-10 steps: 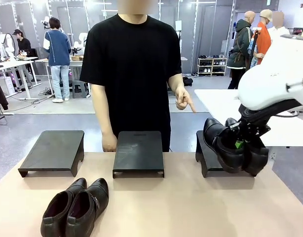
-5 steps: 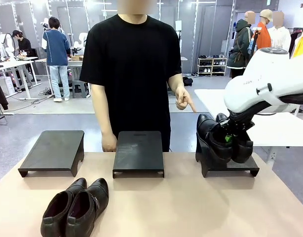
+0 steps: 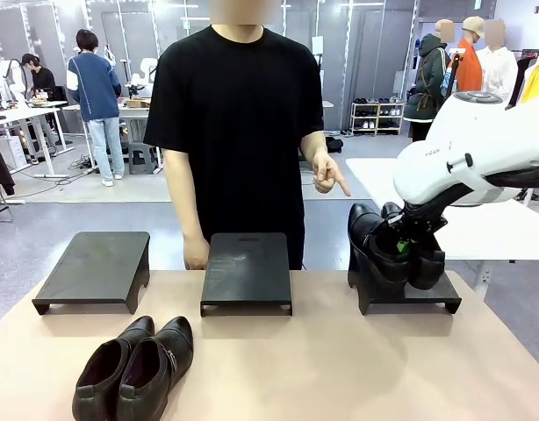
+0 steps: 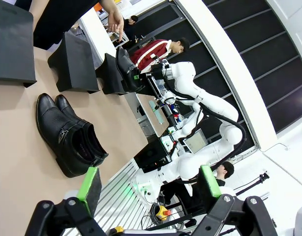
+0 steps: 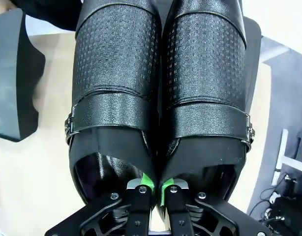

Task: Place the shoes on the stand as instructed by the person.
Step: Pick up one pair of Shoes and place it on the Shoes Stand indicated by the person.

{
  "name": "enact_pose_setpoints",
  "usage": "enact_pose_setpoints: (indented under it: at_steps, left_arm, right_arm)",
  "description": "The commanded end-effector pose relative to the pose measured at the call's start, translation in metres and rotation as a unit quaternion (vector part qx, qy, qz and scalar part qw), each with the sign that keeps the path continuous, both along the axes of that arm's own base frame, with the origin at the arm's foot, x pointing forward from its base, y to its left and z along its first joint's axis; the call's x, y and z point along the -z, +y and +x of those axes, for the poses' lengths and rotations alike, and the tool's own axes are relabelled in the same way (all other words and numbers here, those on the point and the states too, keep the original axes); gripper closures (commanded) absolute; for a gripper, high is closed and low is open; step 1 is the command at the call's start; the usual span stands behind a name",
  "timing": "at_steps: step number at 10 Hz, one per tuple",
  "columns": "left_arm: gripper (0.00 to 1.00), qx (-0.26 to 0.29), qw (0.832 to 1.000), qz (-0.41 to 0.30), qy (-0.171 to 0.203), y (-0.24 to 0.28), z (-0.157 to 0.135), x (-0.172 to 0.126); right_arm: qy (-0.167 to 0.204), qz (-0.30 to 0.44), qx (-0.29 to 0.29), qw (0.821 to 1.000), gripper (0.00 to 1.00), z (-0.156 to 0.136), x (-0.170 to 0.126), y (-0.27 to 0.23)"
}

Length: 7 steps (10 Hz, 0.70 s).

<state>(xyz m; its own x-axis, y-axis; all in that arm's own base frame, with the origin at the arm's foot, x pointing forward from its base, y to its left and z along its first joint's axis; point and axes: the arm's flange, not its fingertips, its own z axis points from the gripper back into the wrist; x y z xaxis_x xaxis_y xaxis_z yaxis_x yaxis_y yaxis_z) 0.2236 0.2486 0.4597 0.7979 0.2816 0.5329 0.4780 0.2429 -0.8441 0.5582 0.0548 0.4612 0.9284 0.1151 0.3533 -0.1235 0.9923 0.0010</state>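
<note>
While my right hand (image 5: 155, 188) is clamped shut on the strapped pair of black shoes (image 5: 116, 73), one finger down inside each shoe and their two inner walls pinched between the green pads, the pair sits over the right stand (image 3: 410, 295) at about 3 o'clock on the tabletop (image 3: 340, 368). Both shoes are tilted, toes raised toward 12 o'clock and heels low at the stand's top; whether they bear on it I cannot tell. The person (image 3: 239, 114) stands at 12 o'clock, one hand (image 3: 326, 174) lifted with the forefinger pointing down toward that stand, the other hand (image 3: 195, 254) at the tabletop's far edge just beside the middle stand (image 3: 247, 267). The left stand (image 3: 96, 266) lies at 10 o'clock. The second pair of black shoes (image 3: 133, 368) lies side by side, touching, at 7 o'clock on the tabletop, toes toward 1 o'clock. My left hand (image 4: 148, 184) hangs well apart from both pairs, fingers spread wide, holding nothing.
</note>
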Motion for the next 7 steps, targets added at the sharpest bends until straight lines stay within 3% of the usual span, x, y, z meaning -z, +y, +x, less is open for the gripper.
enact_pose_setpoints:
  at_steps: [1,3,7]
  left_arm:
    - [0.00,0.004,1.000,-0.004,-0.009,0.001,-0.001,-0.001]
    - [0.00,0.004,1.000,-0.004,-0.009,0.001,-0.001,-0.001]
    - [0.00,0.004,1.000,-0.004,-0.009,0.001,-0.001,-0.001]
  right_arm:
    - [-0.008,0.002,0.000,1.000,0.93,0.001,-0.007,0.000]
    - [0.003,0.000,0.000,1.000,0.93,0.000,0.001,0.000]
    - [-0.029,0.000,0.007,1.000,0.93,0.024,0.018,-0.012]
